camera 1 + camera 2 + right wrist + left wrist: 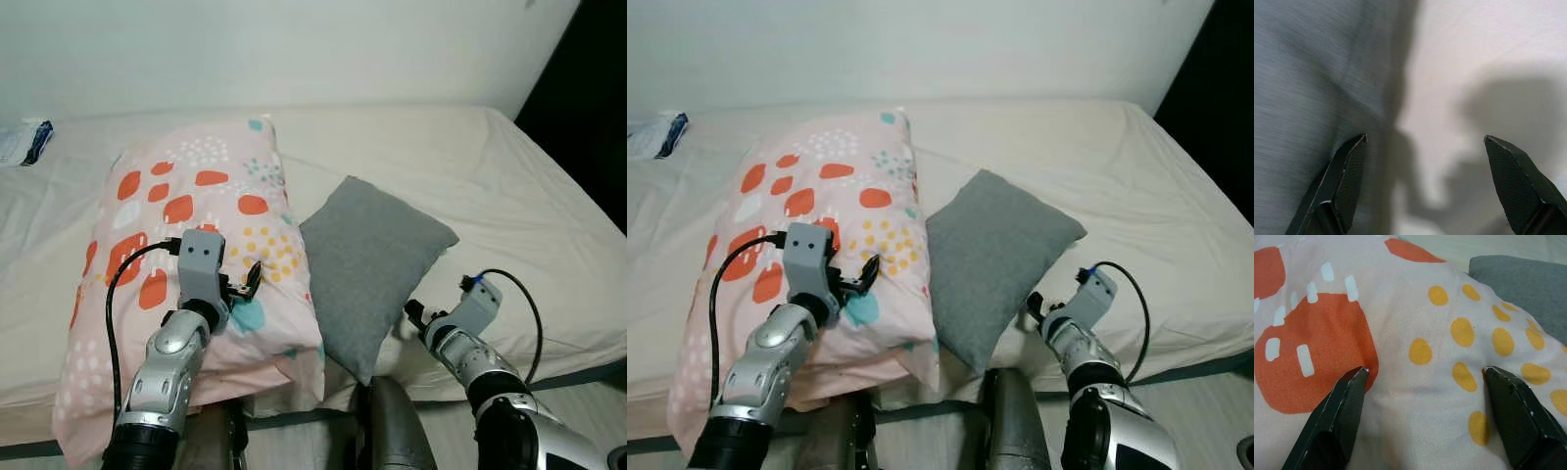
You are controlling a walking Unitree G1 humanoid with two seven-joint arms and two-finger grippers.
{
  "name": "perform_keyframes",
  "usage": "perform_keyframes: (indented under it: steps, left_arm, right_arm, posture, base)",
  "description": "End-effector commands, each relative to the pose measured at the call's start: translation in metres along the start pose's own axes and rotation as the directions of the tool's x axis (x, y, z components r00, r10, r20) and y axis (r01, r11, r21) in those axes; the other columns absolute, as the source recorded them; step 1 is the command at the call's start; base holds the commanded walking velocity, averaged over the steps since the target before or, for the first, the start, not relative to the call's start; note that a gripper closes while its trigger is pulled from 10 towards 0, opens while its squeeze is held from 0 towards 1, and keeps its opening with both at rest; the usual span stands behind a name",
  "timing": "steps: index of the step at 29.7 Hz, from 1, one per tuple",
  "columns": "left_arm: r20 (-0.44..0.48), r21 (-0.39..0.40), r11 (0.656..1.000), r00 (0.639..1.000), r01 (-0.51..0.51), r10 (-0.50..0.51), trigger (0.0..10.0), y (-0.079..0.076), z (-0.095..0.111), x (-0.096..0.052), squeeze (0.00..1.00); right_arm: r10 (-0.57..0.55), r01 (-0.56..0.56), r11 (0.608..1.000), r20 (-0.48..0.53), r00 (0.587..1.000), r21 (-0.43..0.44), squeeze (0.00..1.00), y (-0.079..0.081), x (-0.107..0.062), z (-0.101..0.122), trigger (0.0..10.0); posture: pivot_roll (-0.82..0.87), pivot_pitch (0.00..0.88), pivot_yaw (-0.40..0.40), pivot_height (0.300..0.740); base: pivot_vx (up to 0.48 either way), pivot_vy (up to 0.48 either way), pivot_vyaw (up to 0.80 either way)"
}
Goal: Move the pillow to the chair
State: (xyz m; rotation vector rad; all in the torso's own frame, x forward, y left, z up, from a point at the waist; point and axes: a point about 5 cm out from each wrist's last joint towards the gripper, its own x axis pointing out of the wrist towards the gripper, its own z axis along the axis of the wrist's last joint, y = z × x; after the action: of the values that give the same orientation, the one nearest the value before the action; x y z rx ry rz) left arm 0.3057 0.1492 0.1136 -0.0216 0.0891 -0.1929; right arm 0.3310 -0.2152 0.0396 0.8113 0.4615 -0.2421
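Two pillows lie on the bed. A large pink pillow (pixel 196 196) with orange and yellow spots stretches down the left side. A smaller grey pillow (pixel 367 259) lies tilted beside it, touching its right edge. My left gripper (pixel 243 284) is open over the near part of the pink pillow, and both fingertips (pixel 1356 377) press into its fabric. My right gripper (pixel 411 315) is open low at the grey pillow's near right edge. One of its fingers is against the grey fabric (pixel 1312 88) and the other is over the sheet (pixel 1488 73).
The cream mattress (pixel 509 196) runs wide to the right and back to a pale wall. A blue and white packet (pixel 24 140) lies at the far left corner. A dark gap (pixel 588 78) borders the bed's right side. The bed's front edge is just before my body.
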Motion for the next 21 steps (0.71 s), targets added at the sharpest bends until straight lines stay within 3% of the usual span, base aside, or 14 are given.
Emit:
perform_keyframes:
  steps: [1, 4, 5, 7, 15, 21]
  left_arm:
    - [-0.025, -0.002, 1.000, 1.000, 0.005, -0.005, 10.0, 0.000, -0.007, -0.004, 0.00]
    - [-0.014, -0.009, 1.000, 1.000, 0.012, -0.012, 10.0, -0.001, -0.006, -0.004, 0.00]
    - [-0.014, -0.009, 1.000, 1.000, 0.012, -0.012, 10.0, -0.001, -0.006, -0.004, 0.00]
    - [-0.010, -0.011, 1.000, 1.000, 0.019, -0.019, 10.0, -0.001, -0.005, -0.004, 0.00]
    - [-0.008, -0.010, 1.000, 1.000, 0.020, -0.020, 10.0, -0.001, -0.004, -0.004, 0.00]
    - [-0.003, 0.000, 1.000, 1.000, 0.017, -0.017, 10.0, 0.001, -0.003, -0.005, 0.00]
  right_arm:
    - [0.096, -0.097, 0.995, 0.036, 0.995, 0.037, 0.00, 0.013, 0.002, 0.004, 10.0]
    - [0.234, -0.235, 0.972, 0.048, 0.971, 0.020, 0.00, 0.029, 0.002, 0.005, 10.0]
    - [0.234, -0.235, 0.972, 0.048, 0.971, 0.020, 0.00, 0.029, 0.002, 0.005, 10.0]
    - [0.338, -0.337, 0.941, 0.031, 0.941, -0.022, 0.00, 0.040, 0.001, 0.000, 10.0]
    - [0.382, -0.383, 0.924, 0.069, 0.922, 0.003, 0.00, 0.040, -0.001, 0.000, 10.0]
    - [0.475, -0.482, 0.876, 0.135, 0.870, 0.020, 0.00, 0.045, -0.004, 0.009, 10.0]
  posture:
    - [-0.02, 0.130, -0.024, 0.572]
    - [-0.01, 0.132, -0.024, 0.572]
    - [-0.01, 0.132, -0.024, 0.572]
    - [-0.01, 0.133, -0.025, 0.572]
    - [-0.01, 0.138, -0.024, 0.572]
    - [-0.01, 0.140, -0.026, 0.572]
  base:
    - [0.000, 0.000, 0.00]
    - [0.000, 0.000, 0.00]
    - [0.000, 0.000, 0.00]
    - [0.000, 0.000, 0.00]
    - [0.000, 0.000, 0.00]
    - [0.000, 0.000, 0.00]
